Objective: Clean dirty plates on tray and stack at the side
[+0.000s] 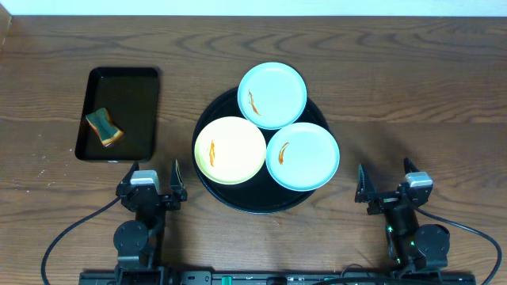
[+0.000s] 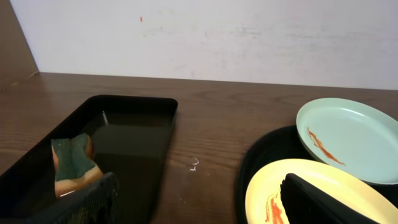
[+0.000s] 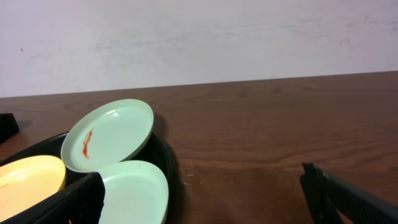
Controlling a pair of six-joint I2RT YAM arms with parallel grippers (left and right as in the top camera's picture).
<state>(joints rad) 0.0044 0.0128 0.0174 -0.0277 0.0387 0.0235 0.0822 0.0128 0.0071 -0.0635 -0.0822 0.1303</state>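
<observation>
Three plates lie on the round black tray [image 1: 247, 204] in the middle of the table. A mint-blue plate [image 1: 272, 95] is at the back, a pale yellow plate [image 1: 230, 150] at the left, and a second mint-blue plate [image 1: 303, 156] at the right. Each carries an orange-brown smear. My left gripper [image 1: 154, 177] sits open near the table's front edge, left of the tray and holding nothing. Open too and empty, my right gripper [image 1: 386, 177] rests right of the tray. The left wrist view shows the yellow plate [image 2: 267, 190] beside one finger [image 2: 323, 202]. In the right wrist view, the near mint plate [image 3: 137, 186] lies by the left finger [image 3: 68, 205].
A rectangular black tray [image 1: 131, 91] stands at the left of the table with a green and tan sponge [image 1: 104, 127] in it. Bare wooden tabletop [image 1: 420, 103] stretches right of the round tray. A white wall [image 2: 217, 31] rises behind the table.
</observation>
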